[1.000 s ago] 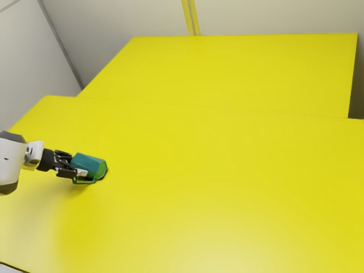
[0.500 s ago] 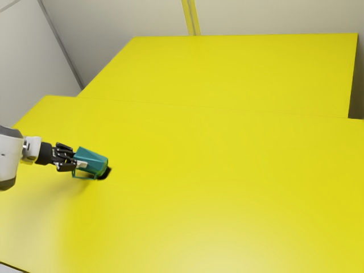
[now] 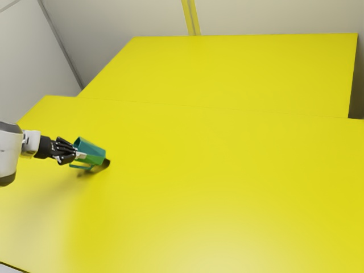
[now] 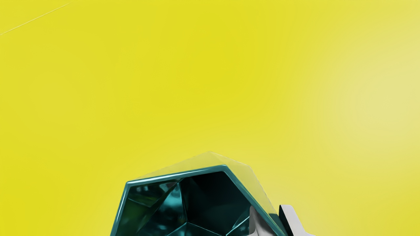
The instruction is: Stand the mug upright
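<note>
My gripper [image 3: 81,154] is at the exterior view's left, closed on the wall of the teal mug [image 3: 96,153] near its rim. The mug is tilted, its mouth toward the hand and its dark base lower, toward the exterior view's right. Its handle hangs on the lower side. In the wrist view, the gripper [image 4: 270,220] has one finger inside the mug [image 4: 177,173] and the other outside, with the wall pinched between them. The many-sided mouth faces the camera. Whether the base touches the table cannot be told.
The yellow table [image 3: 216,182] extends widely around the mug, with a second yellow surface [image 3: 227,71] behind it. Grey walls [image 3: 114,28] stand beyond, and the arm comes in from the exterior view's left.
The hand has risen in the exterior view, carrying the mug with it. The mug has gone from lying nearly flat to a steeper tilt, its mouth end higher.
</note>
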Robot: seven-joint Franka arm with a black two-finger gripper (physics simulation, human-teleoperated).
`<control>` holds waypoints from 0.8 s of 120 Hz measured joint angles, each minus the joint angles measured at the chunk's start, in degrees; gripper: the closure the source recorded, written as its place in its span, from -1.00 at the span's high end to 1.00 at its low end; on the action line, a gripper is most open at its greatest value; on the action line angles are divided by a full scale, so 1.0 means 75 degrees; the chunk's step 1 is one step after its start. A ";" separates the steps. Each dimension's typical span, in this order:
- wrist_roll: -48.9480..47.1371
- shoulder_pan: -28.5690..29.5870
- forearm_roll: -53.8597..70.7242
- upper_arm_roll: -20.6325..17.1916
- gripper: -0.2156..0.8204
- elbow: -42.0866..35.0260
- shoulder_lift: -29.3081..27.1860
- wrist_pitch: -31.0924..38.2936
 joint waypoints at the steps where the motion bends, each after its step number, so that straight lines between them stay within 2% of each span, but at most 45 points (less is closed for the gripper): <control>1: -0.0010 -0.0001 0.0000 0.0000 -0.90 0.0000 -0.0013 0.0004; 16: -0.0376 -0.0211 0.0265 0.0006 -0.92 -0.0002 -0.0390 0.0098; 28: -0.1188 -0.0676 0.1511 0.0011 -0.93 0.0009 -0.1017 0.0180; 38: -0.2129 -0.1163 0.2848 0.0012 -0.93 0.0009 -0.1318 0.0224; 69: -0.5589 -0.2556 0.6746 -0.0055 -0.93 0.0010 -0.1572 0.0295; 96: -0.8525 -0.3154 0.8495 -0.0298 -0.93 0.0010 -0.1524 0.0436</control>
